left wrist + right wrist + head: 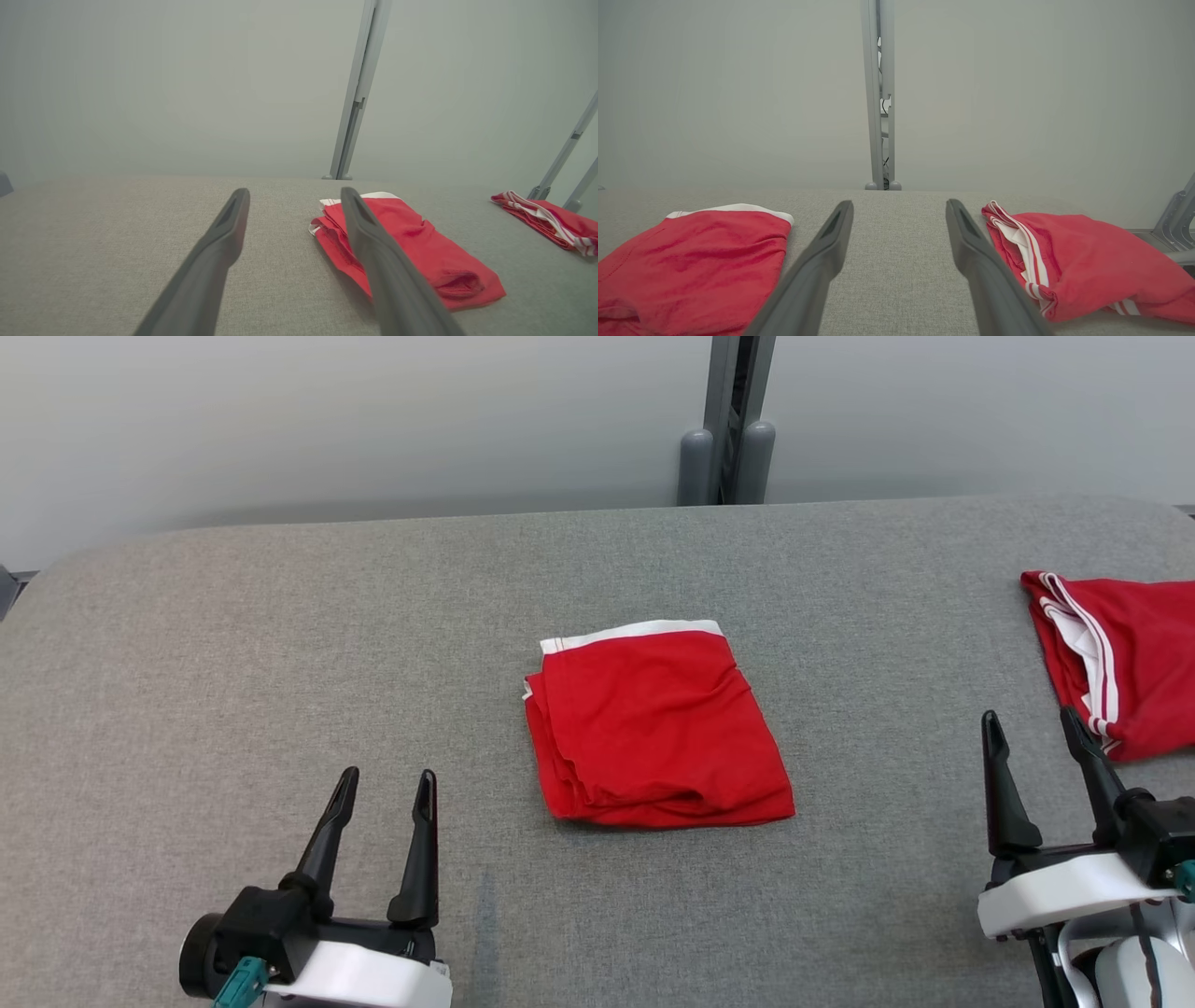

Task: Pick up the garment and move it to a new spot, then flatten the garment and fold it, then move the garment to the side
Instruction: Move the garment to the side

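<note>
A red garment (653,728) with a white band along its far edge lies folded into a rough square at the middle of the grey table (280,644). It also appears in the left wrist view (420,247) and the right wrist view (700,261). A second red garment (1120,653) with white stripes lies bunched at the table's right edge, seen too in the right wrist view (1087,261). My left gripper (388,777) stands open and empty, near left of the folded garment. My right gripper (1029,717) is open and empty, just left of the striped garment's near corner.
A grey post (728,429) rises behind the table's far edge against a pale wall. Bare grey cloth surface stretches left of the folded garment and between the two garments. The table's right rim and metal legs (1176,219) lie close beyond the striped garment.
</note>
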### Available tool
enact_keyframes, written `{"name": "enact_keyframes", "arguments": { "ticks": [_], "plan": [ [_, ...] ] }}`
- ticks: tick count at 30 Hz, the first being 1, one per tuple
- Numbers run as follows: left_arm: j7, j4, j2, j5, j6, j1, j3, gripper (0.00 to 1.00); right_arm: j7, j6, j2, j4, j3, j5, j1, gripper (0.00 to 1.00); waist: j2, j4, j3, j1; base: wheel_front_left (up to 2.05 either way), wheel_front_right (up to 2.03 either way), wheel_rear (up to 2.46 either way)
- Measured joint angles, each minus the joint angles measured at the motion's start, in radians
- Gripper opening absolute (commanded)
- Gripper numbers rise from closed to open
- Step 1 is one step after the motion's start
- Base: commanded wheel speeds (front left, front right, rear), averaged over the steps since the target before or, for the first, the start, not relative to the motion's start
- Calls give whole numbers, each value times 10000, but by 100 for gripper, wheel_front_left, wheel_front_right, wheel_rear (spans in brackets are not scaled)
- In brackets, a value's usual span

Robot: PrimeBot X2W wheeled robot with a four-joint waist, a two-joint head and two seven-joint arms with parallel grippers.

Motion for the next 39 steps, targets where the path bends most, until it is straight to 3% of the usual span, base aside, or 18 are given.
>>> {"name": "enact_keyframes", "arguments": {
  "ticks": [39],
  "plan": [
    [0,42,2,-245,2,16,-174,100,-2,-2,-73,161,190,253,37,100,0,338,-105,0,0,0,0]
  ]
}}
